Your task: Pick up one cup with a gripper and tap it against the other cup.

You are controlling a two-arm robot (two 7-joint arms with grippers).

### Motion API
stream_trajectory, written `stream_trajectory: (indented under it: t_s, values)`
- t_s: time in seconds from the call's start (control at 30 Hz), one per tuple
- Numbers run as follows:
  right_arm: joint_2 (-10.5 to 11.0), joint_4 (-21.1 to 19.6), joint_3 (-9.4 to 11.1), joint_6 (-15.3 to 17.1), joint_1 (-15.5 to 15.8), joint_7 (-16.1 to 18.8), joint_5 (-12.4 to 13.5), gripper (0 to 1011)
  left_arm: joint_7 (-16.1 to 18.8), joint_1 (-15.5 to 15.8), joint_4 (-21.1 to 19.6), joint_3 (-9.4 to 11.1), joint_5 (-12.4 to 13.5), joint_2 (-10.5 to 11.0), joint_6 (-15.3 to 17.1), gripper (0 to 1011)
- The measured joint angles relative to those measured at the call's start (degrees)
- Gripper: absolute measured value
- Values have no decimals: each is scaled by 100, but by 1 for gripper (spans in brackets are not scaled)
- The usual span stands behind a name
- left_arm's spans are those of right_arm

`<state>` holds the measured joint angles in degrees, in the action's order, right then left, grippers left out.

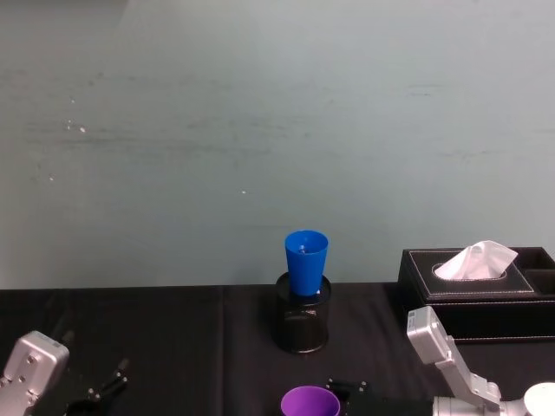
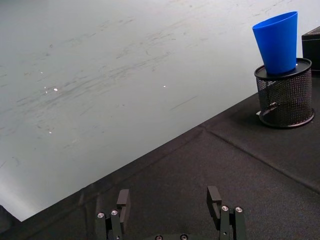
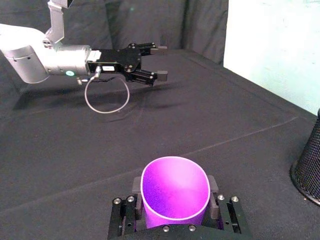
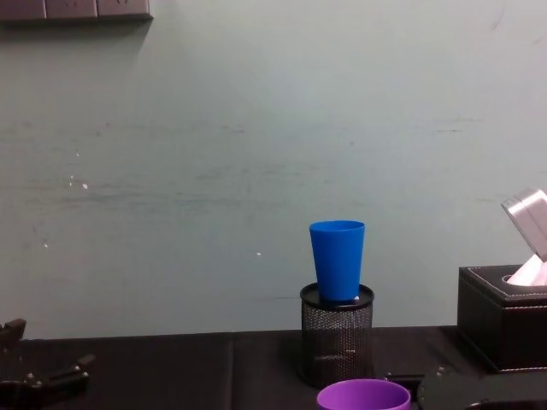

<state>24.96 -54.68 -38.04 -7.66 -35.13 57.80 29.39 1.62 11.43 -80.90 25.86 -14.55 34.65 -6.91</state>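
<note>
Right wrist view: right claw grasping smooth purple cup; left claw released.

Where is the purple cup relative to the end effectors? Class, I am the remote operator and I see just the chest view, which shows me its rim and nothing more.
Observer: The purple cup sits between the fingers of the right end effector, one finger on each side of its wall.
Operator: Is the left end effector near it?
Observer: No. The left end effector hangs open and empty over the black tablecloth, well apart from the cup.
Operator: How does the blue cup stand?
Observer: The blue cup stands upright with its base inside the mesh pen holder.
Operator: What is in that black box?
Observer: A white tissue sticks up from the tissue box.
</note>
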Motion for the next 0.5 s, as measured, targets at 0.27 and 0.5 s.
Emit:
stream_trajectory:
  t_s: [0.27,0.5]
  values:
    - [4,-4,0,-4,2,0,3,733,0,0,0,0,0,0,0,1000]
    - [5,-8,0,-7,2,0,3,854,0,0,0,0,0,0,0,1000]
